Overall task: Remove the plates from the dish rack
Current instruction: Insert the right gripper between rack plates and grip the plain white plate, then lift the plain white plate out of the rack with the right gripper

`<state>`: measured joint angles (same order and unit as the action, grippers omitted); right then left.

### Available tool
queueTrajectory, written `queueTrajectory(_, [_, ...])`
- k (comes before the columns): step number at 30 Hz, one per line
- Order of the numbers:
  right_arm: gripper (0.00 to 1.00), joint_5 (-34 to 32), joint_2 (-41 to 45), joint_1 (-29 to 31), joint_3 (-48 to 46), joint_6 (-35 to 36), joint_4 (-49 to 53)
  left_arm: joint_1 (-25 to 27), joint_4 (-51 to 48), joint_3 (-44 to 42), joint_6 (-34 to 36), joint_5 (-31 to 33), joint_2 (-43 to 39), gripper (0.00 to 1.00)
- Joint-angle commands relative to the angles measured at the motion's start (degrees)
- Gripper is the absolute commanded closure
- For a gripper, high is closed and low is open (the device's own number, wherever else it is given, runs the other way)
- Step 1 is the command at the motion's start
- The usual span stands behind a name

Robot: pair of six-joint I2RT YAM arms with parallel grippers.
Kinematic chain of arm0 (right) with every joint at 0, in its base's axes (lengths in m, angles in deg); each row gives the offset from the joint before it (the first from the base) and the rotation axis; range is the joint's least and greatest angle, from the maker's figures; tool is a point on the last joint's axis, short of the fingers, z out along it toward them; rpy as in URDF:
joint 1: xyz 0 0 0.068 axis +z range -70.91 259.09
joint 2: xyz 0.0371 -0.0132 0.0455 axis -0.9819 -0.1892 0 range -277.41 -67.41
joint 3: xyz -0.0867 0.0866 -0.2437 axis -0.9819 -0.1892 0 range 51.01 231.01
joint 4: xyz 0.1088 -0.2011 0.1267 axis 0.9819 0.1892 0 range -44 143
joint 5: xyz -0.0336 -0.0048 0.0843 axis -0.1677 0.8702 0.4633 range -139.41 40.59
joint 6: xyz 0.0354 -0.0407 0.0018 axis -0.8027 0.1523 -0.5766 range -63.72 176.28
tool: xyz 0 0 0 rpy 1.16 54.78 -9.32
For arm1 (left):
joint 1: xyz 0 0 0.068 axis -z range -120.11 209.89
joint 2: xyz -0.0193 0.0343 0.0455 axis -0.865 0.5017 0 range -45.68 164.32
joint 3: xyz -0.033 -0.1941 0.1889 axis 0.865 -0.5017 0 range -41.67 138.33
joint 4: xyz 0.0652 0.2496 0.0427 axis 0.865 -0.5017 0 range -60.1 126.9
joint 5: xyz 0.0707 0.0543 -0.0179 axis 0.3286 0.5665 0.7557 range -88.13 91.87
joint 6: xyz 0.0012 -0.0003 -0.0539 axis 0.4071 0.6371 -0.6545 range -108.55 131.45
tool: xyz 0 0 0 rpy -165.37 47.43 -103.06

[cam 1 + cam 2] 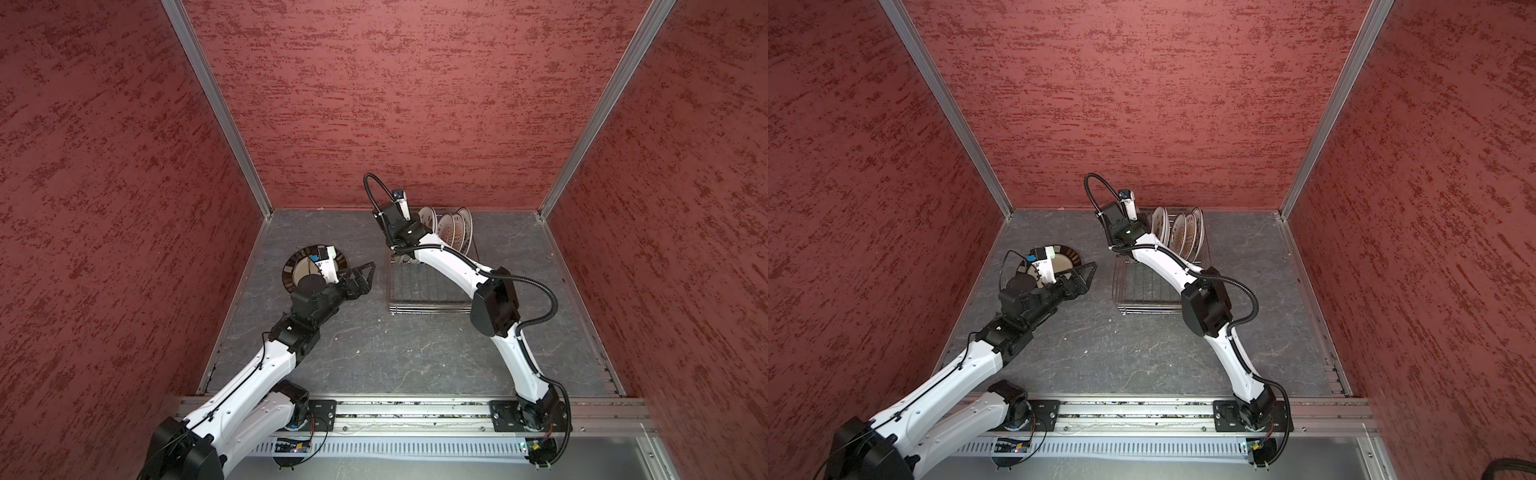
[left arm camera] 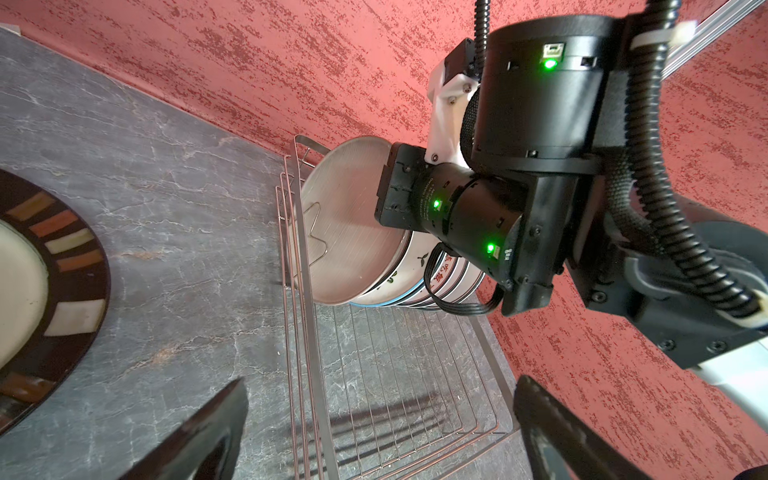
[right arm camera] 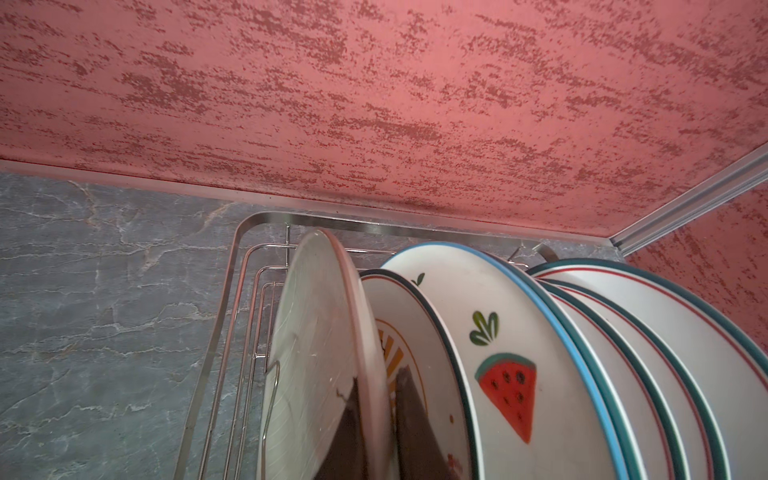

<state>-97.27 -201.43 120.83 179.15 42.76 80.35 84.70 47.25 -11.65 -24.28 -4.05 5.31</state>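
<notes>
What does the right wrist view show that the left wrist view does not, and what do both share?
Only the right wrist view: the red slice printed on the watermelon plate, and the right gripper with its jaws shut across the rim of the cream plate. Only the left wrist view: the dark-rimmed plate lying flat on the table, the bare wire floor of the dish rack, and the left gripper with jaws open, holding nothing. Both: the dish rack, the cream plate at the end of the row, and the red wall.

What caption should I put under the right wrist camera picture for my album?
The right gripper pinches the cream plate at the end of the plates standing in the dish rack.
</notes>
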Motion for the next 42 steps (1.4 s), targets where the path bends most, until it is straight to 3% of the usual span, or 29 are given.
queueTrajectory(1, [1.0, -4.06, 4.47, 0.95, 2.38, 1.95, -6.14, 0.28, 1.21, -0.25, -0.45, 0.21, 0.08, 0.0])
queueTrajectory(10, [1.0, -7.13, 8.85, 2.3, -0.49, 5.87, -9.61, 0.36, 1.5, -0.37, -0.9, -0.64, 0.35, 0.01])
queueTrajectory(26, [1.0, -8.35, 23.68, 4.14, -18.14, 11.4, -24.11, 0.01, 4.14, -1.36, -1.96, -3.21, -0.07, 0.01])
queueTrajectory(30, [1.0, -1.06, 30.18, 4.14, -25.6, 9.59, -27.66, -0.86, 7.31, -2.07, -0.96, -7.21, -0.59, 0.01])
queueTrajectory(37, [1.0, 18.01, 41.29, 1.51, -36.98, 3.41, -31.04, -3.25, 7.95, -3.97, -4.91, -10.67, -3.48, 0.01])
queueTrajectory(39, [1.0, 24.72, 44.64, -0.05, -40.38, 2.01, -32.66, 1.37, 8.12, -5.3, -3.67, -7.29, -6.6, 0.01])
queueTrajectory(42, [1.0, 36.04, 49.09, -3.79, -45.26, -2.21, -34.24, 9.54, 3.68, -4.67, -0.26, 3.73, -10.55, 0.01])
